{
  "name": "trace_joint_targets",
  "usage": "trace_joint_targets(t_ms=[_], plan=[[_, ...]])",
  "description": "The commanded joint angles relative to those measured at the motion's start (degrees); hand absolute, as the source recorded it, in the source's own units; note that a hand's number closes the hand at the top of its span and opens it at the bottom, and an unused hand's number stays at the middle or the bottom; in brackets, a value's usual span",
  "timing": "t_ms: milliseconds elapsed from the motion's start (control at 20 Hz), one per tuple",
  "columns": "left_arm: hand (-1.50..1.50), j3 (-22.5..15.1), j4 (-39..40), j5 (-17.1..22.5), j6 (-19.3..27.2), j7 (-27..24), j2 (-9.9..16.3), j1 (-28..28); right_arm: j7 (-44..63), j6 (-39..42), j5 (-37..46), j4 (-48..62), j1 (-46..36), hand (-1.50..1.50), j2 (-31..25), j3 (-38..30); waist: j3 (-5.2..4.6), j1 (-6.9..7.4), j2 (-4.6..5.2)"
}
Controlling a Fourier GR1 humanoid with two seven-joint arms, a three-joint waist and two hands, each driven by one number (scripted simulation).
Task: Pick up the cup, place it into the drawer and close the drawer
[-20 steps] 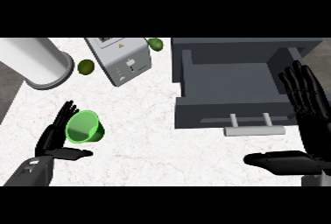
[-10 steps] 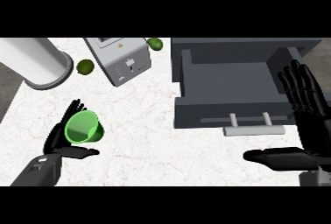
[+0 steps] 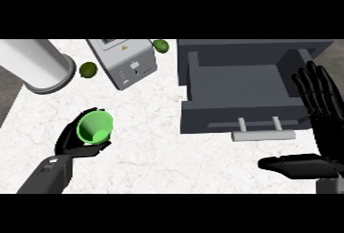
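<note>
You have 1 green cup [image 3: 94, 128] gripped in left hand [image 3: 75, 142] fingers; right hand [image 3: 321, 119] fingers straight; 1 open drawer [image 3: 243, 93]; 2 limes [image 3: 88, 69].

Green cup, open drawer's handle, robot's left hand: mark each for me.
Green plastic cup [image 3: 94, 128], head view, on its inner wall.
Grey bar handle of the open drawer [image 3: 263, 135], head view, mid-bar.
Black left hand [image 3: 68, 140], head view, on the fingers beside the cup.

Premises: a kitchen. Evidence: a white marbled counter [image 3: 161, 136] carrying a grey drawer unit [image 3: 249, 86] pulled open, a small grey appliance [image 3: 124, 61] with a warning label, a large white cylindrical canister [image 3: 33, 63], and two green fruits [image 3: 88, 69] beside the appliance.
</note>
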Motion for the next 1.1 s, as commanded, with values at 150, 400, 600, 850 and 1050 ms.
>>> trace_joint_targets(t_ms=[150,400,600,850,1050], plan=[[1.5,-0.15,-1.1,1.99,-13.76,-5.4,-2.92,-0.71,0.54,-0.13,0.02,0.53,-0.12,-1.5,0.32,0.2,0.01,0.36,-0.03],[1.5,-1.53,-4.32,1.86,-14.1,-8.18,-3.94,0.76,-2.24,-0.67,1.56,1.53,1.53,-1.5,0.7,-0.09,0.07,0.65,-0.09],[1.5,2.54,-4.34,5.74,-9.39,-8.75,-1.96,1.38,0.63,-0.82,0.83,-1.01,0.8,-1.5,0.47,0.03,0.06,0.66,-0.2],[1.5,7.62,-6.85,10.01,2.73,-11.62,-4.01,3.28,-0.68,-0.48,0.55,0.0,0.78,-1.5,-0.04,-1.09,0.18,1.31,-0.46],[1.5,7.32,-10.48,11.04,0.7,-10.81,-4.54,0.21,-0.01,-0.67,0.99,0.56,1.39,-1.5,-0.15,-1.33,0.24,1.63,-0.67]])
